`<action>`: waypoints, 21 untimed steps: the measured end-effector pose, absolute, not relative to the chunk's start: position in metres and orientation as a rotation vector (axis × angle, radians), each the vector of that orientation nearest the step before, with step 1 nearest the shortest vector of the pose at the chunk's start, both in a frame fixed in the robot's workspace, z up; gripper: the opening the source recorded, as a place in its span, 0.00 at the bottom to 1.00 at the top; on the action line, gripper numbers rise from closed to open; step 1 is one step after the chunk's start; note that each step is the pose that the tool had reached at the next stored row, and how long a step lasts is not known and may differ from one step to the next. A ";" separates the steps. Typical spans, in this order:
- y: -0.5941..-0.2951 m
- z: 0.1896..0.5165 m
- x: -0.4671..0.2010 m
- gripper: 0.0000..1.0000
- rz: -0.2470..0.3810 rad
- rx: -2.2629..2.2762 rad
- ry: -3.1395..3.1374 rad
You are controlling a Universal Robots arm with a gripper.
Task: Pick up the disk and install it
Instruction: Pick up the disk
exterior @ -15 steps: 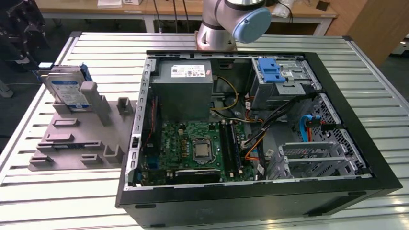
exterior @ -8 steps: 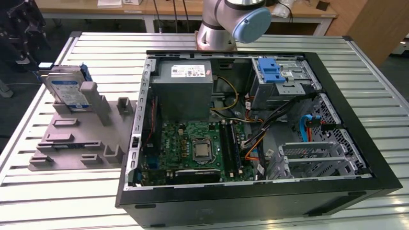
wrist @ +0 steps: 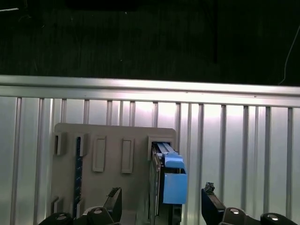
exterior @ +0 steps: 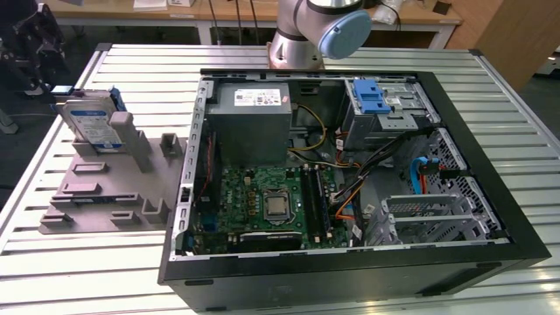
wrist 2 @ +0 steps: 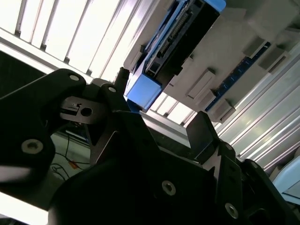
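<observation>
Item: flat silver-grey hard disk in blue plastic carrier [exterior: 92, 123] | Location: upright in grey slotted plastic stand [exterior: 105, 190], beside open black computer case [exterior: 350, 164] | Black two-finger gripper [wrist: 161, 191]: spread wide, empty, clear of disk | Step: pickup approach; likely needs squaring on the disk's flat faces.

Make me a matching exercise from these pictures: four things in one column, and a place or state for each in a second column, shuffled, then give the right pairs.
Column one
1. disk
2. gripper
3. computer case
4. motherboard

Column two
A. green, lying flat inside the case
B. open, fingers spread, holding nothing
C. standing on edge in the grey holder, on the exterior view's left
D. side panel off, lying on the slatted table

Pairs: 1-C, 2-B, 3-D, 4-A
</observation>
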State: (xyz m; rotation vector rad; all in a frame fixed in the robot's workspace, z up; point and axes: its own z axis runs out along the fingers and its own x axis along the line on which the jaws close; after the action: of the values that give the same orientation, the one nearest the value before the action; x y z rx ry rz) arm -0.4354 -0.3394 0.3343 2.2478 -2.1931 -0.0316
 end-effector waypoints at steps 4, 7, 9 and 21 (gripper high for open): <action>-0.339 0.327 -0.436 0.76 -0.032 2.248 -2.193; -0.339 0.322 -0.436 0.75 -0.032 2.247 -2.193; -0.339 0.318 -0.436 0.68 -0.033 2.247 -2.193; -0.336 0.300 -0.440 0.68 -0.034 2.246 -2.193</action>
State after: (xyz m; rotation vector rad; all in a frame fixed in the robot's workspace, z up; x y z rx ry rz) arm -0.4403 -0.3360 0.2998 2.2459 -2.1932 -0.0336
